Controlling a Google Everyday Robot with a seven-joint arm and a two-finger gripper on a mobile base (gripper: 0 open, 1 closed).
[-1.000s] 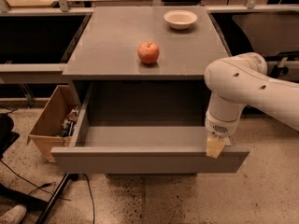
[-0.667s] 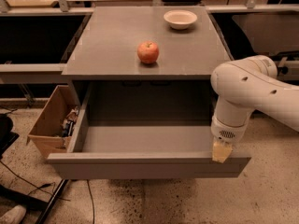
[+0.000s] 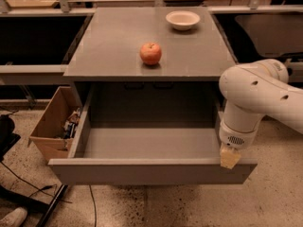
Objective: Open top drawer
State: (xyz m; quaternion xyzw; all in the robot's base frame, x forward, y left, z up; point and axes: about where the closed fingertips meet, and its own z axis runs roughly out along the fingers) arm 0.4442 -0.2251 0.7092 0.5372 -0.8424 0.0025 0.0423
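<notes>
The top drawer (image 3: 151,170) of the grey cabinet stands pulled far out. Its wide grey box is bare inside and its flat front panel faces me. My gripper (image 3: 230,158) hangs from the white arm at the right end of the front panel's top edge, its pale tip against that edge. The drawers below are hidden behind the open one.
A red apple (image 3: 150,53) and a white bowl (image 3: 182,19) sit on the cabinet top (image 3: 113,41). A cardboard box (image 3: 53,126) with clutter stands on the floor to the left. Cables lie on the floor at lower left. Dark shelves flank the cabinet.
The drawer has slid further out toward me, and my gripper has moved with its front edge, a little down and to the right.
</notes>
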